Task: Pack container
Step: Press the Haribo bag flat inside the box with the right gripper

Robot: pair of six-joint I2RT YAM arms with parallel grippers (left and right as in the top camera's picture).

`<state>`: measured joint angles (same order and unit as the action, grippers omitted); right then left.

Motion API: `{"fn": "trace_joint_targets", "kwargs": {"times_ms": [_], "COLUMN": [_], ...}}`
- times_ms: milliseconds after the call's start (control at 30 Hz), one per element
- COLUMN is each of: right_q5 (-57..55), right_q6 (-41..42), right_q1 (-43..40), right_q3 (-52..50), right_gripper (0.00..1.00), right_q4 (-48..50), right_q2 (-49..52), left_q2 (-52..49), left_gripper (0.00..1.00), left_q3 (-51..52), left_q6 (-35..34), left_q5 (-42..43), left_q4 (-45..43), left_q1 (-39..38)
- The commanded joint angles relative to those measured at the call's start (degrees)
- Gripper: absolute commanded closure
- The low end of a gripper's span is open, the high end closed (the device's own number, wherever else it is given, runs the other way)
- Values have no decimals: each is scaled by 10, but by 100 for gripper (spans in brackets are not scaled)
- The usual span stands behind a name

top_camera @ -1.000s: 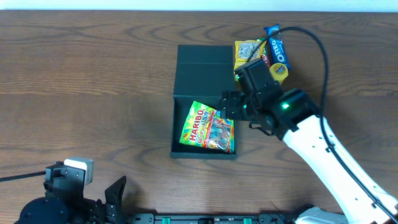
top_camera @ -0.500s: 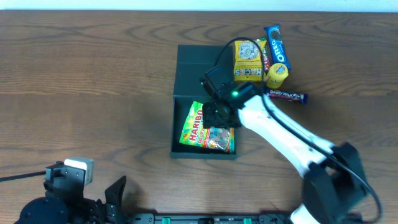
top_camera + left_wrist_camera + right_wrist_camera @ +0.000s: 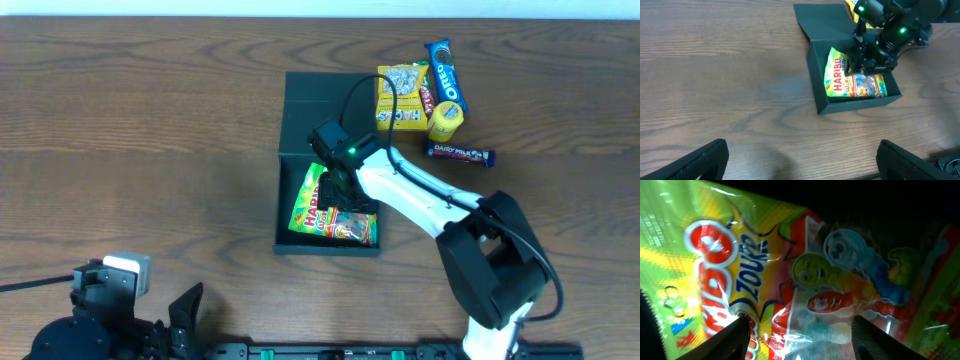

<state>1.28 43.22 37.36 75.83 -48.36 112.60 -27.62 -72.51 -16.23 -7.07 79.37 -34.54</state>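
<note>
The container (image 3: 279, 200) is a dark box with its flap lid (image 3: 325, 110) laid open at the back. A green and yellow Haribo bag (image 3: 308, 212) lies inside it. My right gripper (image 3: 335, 190) reaches down into the box right above the bag. In the right wrist view the bag (image 3: 790, 265) fills the frame and the right gripper (image 3: 800, 340) is open, one finger on each side, holding nothing. My left gripper (image 3: 800, 160) is open and empty over bare table at the near left, far from the box (image 3: 860, 103).
Loose snacks lie right of the lid: a yellow box (image 3: 400, 100), a blue Oreo pack (image 3: 447, 72), a small yellow tub (image 3: 447, 118) and a Dairy Milk bar (image 3: 460, 153). The right arm's cable arcs over them.
My right gripper has swung left from the box's right wall to above the Haribo bag and come down into the box. The left arm has not moved.
</note>
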Motion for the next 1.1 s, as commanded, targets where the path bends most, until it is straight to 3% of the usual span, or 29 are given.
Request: {"fn": "trace_joint_targets", "kwargs": {"times_ms": [0, 567, 1067], "right_q5": [-19, -91, -136], "right_q6": [20, -172, -280], "right_q1": [5, 9, 10], "right_q3": [3, 3, 3], "right_gripper": [34, 32, 34], "right_q4": [2, 3, 23], "right_q2": [33, 49, 49], "left_q2": [0, 0, 0], "left_gripper": [5, 5, 5], "left_q3": [-7, -7, -7], "left_q6": [8, 8, 8], "left_q5": [-4, -4, -4], "left_q4": [-1, -1, -1], "left_q1": [1, 1, 1]}}
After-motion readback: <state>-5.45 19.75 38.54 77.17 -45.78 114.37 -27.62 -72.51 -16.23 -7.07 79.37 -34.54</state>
